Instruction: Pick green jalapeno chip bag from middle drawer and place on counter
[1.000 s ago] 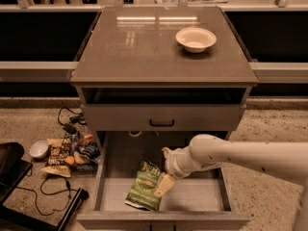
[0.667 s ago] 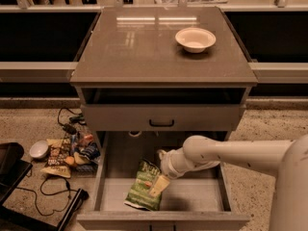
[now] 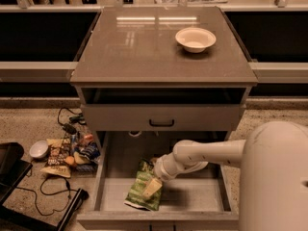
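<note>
The green jalapeno chip bag [image 3: 142,187] lies flat on the floor of the open middle drawer [image 3: 192,196], left of centre. My gripper [image 3: 152,187] reaches down from the right on its white arm [image 3: 207,155] and sits right over the bag's right half, a cream fingertip [image 3: 153,188] against the foil. The counter [image 3: 144,47] is the glossy grey-brown cabinet top above, with light reflections at its back.
A white bowl [image 3: 195,39] stands on the counter's right rear. A shallower drawer front with a black handle [image 3: 161,123] sits above the open drawer. Snack packets [image 3: 72,153], a small white bowl [image 3: 38,149] and cables [image 3: 53,189] lie on the floor at left.
My arm has reached further left and lower into the drawer, bringing the gripper onto the bag. The bag has not visibly moved.
</note>
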Controlling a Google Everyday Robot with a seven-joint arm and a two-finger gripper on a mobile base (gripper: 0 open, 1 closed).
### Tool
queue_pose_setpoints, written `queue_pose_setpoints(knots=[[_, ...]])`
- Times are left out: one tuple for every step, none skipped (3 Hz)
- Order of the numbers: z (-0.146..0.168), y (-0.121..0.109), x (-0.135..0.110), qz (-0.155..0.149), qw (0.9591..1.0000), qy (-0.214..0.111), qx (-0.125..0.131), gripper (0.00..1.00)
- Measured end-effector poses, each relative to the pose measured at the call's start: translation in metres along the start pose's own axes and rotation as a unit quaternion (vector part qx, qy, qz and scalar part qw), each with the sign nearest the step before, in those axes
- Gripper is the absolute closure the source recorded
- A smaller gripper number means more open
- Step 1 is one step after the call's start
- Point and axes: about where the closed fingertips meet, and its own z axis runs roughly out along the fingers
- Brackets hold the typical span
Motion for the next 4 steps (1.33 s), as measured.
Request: queue_pose_setpoints(knots=[[0.02,0.005,0.013,0.008,0.9998,0.016,-0.012,0.38],[0.028,0.019,0.013,0.012,0.9991,-0.003,-0.042,0.61],[0.029,0.023,0.013,0.011,0.9988,-0.005,-0.048,0.85],[0.026,0.023,0.011,0.011,0.9988,-0.005,-0.048,1.0]])
